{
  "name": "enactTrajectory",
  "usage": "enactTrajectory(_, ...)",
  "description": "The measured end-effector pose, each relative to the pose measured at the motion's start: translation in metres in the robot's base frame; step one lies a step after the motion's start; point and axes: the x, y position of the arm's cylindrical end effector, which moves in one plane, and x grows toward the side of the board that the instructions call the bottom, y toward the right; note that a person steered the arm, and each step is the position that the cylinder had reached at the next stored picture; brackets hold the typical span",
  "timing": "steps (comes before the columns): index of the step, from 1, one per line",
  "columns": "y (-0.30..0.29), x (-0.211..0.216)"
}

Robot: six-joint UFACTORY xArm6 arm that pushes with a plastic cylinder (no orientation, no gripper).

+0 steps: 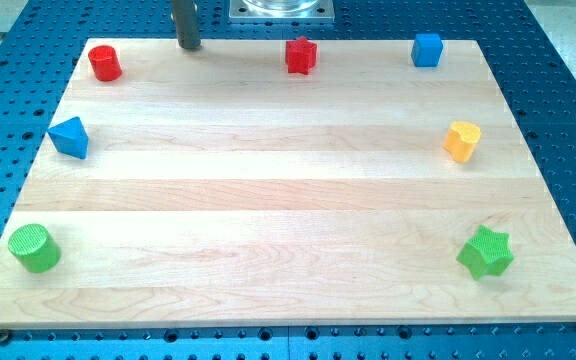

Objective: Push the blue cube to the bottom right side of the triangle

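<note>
Resting at the bench's (268,180) top edge, my tip (188,46) stands between the red cylinder (105,63) and the red star block (301,55), touching neither. The tool is a plain dark rod with no jaws, so it neither opens nor closes and grips nothing.

The blue cube (427,49) sits at the top right corner, well apart from my tip and from the blue triangle (69,137), which lies near the left edge. The task is therefore not yet begun; in my judgement the cube must travel across nearly the whole board to reach the triangle's bottom right side.

All blocks are spread round the perimeter, leaving the middle as free pushing ground. The yellow block (462,140), heart-shaped in outline, the green star block (485,252) and the green cylinder (34,248) stand clear of that route.

Bench surface is pale, smooth laminated wood; blocks appear matte, hard-edged and light.
</note>
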Motion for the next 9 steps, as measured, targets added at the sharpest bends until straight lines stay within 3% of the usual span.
enactTrajectory(1,0.000,0.000)
enactTrajectory(2,0.000,0.051)
enactTrajectory(3,-0.019,0.179)
enactTrajectory(4,0.064,0.208)
enactTrajectory(5,0.205,0.201)
enactTrajectory(7,0.365,0.100)
enactTrajectory(8,0.424,0.029)
enactTrajectory(9,0.390,0.007)
